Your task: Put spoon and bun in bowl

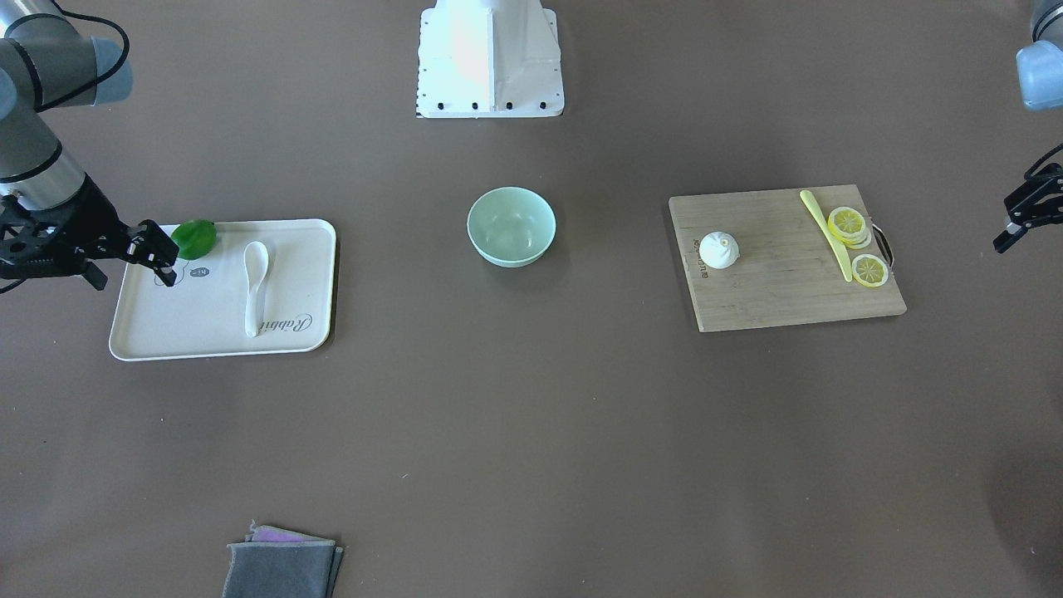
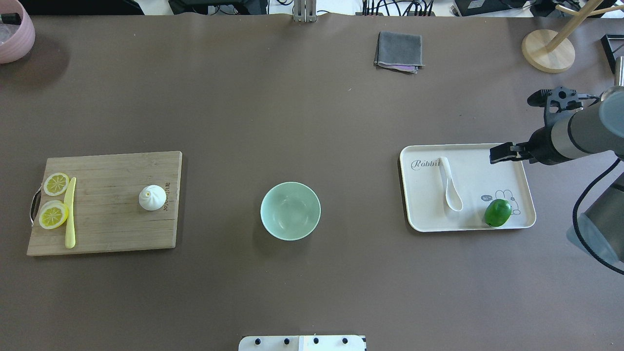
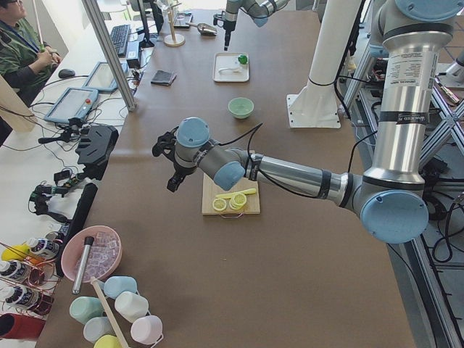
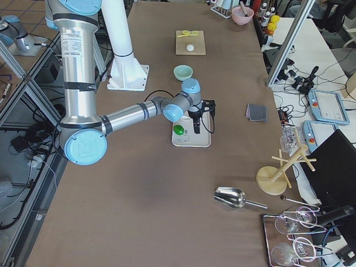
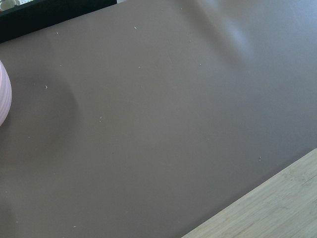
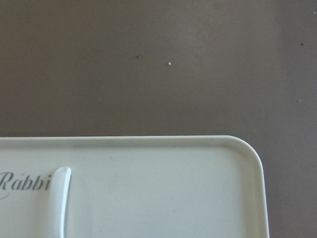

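Nearest the front-facing camera lay a folded grey cloth (image 1: 282,566), soft and matte, with a strip of purple showing at its top edge. Beyond it, mid-table on the dull brown surface, sat the bowl (image 1: 511,228): round, smooth, pale mint green, glossy inside and holding nothing.

On my right arm's side I saw a cream rectangular tray (image 1: 208,320) with rounded corners and a raised lip, "Rabbit" written on it in looping script beside a small line drawing. The spoon (image 1: 254,286) lay flat on that tray, thick-handled and glazed white, its deep oval scoop towards the robot and its handle end touching the lettering. A shiny green lime-shaped fruit (image 1: 194,238) rested in the tray's corner. The right gripper (image 1: 169,262) hung above the tray's outer end, jaws parted, gripping nothing.

On the other side lay a bamboo cutting board (image 1: 772,291) with a metal handle; a dark mark along its edge seemed to be a brand, too small to read. The bun (image 1: 718,250), white and pinched into a swirl, stood on the board's end nearer the bowl. Lemon slices (image 1: 848,223) and a thin yellow knife (image 1: 826,235) lay at the far end. The left gripper (image 1: 1017,223) barely entered the frame beyond the board; it was wide open and holding nothing.
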### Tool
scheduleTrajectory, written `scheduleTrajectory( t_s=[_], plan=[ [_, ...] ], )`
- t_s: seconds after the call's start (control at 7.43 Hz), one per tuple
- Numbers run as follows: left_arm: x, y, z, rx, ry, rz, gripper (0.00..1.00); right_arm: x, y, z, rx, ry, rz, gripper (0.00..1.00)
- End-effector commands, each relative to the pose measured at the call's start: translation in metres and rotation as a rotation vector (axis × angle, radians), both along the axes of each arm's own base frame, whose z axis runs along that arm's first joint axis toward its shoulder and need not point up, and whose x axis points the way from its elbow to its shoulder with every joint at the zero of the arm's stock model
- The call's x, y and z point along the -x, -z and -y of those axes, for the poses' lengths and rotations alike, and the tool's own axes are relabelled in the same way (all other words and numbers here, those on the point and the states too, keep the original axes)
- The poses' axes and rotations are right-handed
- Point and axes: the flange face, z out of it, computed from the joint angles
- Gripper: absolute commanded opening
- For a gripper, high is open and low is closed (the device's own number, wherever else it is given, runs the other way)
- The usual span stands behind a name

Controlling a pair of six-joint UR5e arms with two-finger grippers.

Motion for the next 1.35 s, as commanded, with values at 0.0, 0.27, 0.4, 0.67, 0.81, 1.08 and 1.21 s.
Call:
scheduleTrajectory(
  t_s=[0.0,0.27,0.4,0.67,0.81,1.08,1.21],
  plan=[
    [-0.001,0.001,0.000,-0.005,-0.004,0.001,0.99,0.047,0.011,-0.016,-0.009,0.006,-0.007,0.97],
    [-0.004,-0.001,-0.001,-0.002,-0.010,0.001,0.99,0.078,0.011,-0.027,-0.008,-0.003,-0.023,0.91],
    [-0.005,0.000,-0.001,-0.003,-0.011,0.001,0.98,0.100,0.028,-0.027,0.006,-0.029,0.005,0.87],
    [-0.005,-0.001,-0.001,-0.005,-0.011,0.001,0.98,0.124,0.031,-0.022,-0.010,-0.034,-0.007,0.79],
    [-0.005,-0.001,-0.002,-0.011,-0.011,-0.001,0.99,0.127,0.030,-0.023,-0.011,-0.028,-0.012,0.72],
    [-0.007,-0.003,-0.002,-0.008,-0.015,-0.001,0.98,0.125,0.029,-0.022,-0.010,-0.028,-0.019,0.59],
    [-0.007,-0.003,-0.002,-0.008,-0.015,-0.001,0.98,0.125,0.029,-0.022,-0.013,-0.032,-0.021,0.54]
  ],
)
